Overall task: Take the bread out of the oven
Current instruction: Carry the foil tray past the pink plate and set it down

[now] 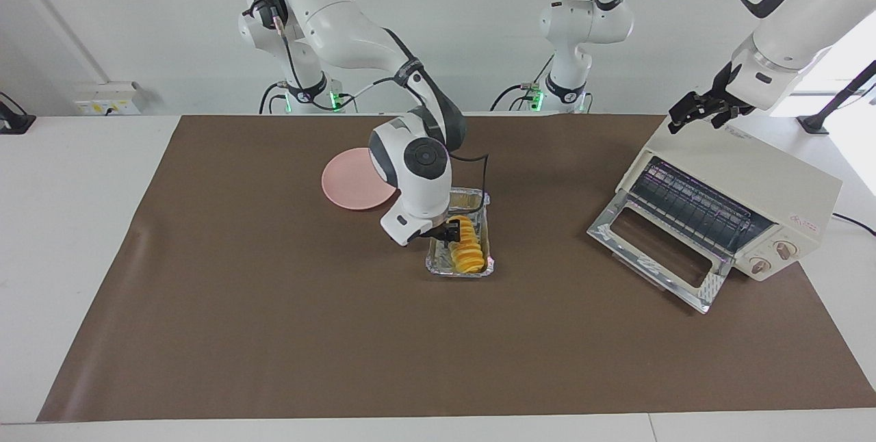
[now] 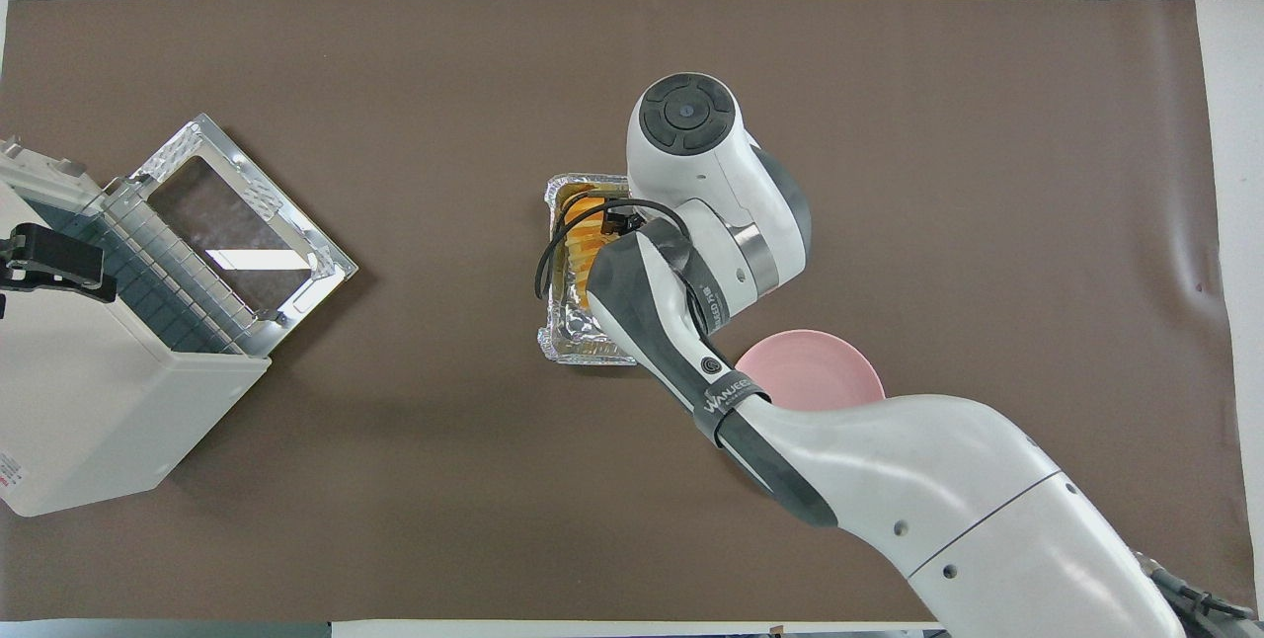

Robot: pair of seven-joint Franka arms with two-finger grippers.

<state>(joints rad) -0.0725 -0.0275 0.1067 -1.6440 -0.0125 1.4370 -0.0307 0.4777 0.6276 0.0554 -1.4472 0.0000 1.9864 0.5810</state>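
The right gripper (image 1: 452, 231) is down in the foil tray (image 1: 438, 265) at mid-table, its fingers just starting to close around the bread (image 1: 467, 254), which sits tilted on the tray's floor with its ridged slices showing toward the end farther from the robots. In the overhead view the right arm's wrist covers most of the bread (image 2: 583, 241) and only a golden strip shows inside the foil tray (image 2: 568, 347), so the gripper's place is read from the facing view. The bread is out of the oven (image 1: 753, 185), which stands well apart at the left arm's end of the table, its glass door (image 1: 657, 250) dropped open and lying flat on the brown mat (image 1: 274, 332), the wire rack (image 1: 691, 206) bare inside. The left gripper (image 1: 701, 112) hangs over the oven's top edge nearer to the robots, waiting; its fingers are apart. A round pink plate (image 1: 345, 185) lies just beside the tray, nearer to the robots and toward the right arm's end, partly hidden under the right arm in both views. The oven's two knobs (image 1: 773, 257) face away from the robots.
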